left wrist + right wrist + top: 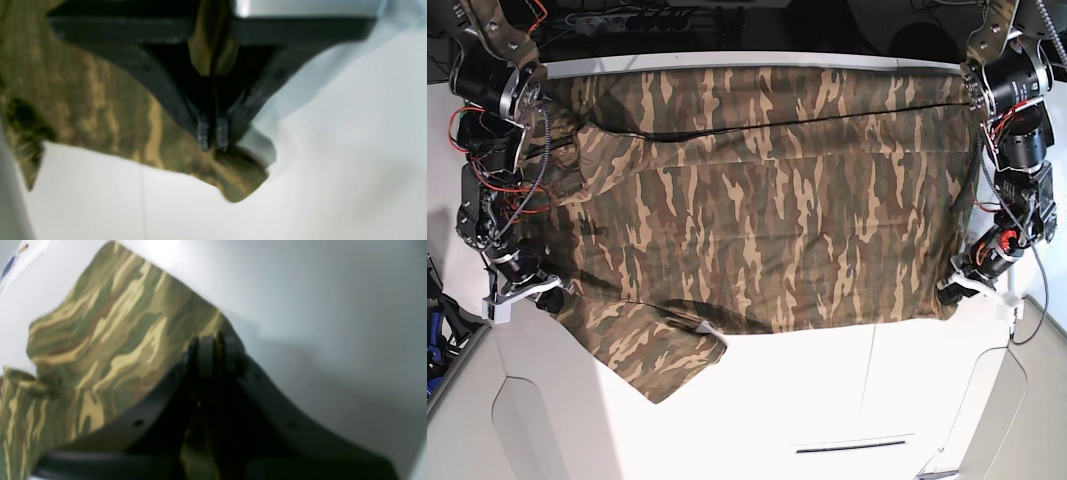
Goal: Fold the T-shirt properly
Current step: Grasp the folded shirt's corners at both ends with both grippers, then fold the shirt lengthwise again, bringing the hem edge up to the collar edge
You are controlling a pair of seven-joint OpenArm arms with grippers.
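The T-shirt [767, 210] lies spread across the white table [827, 400], one sleeve trailing near-left. My left gripper [212, 133] is clenched on its near-right corner, my right gripper [210, 343] pinching the near-left edge; I reckon both hold ready to lift and fold.
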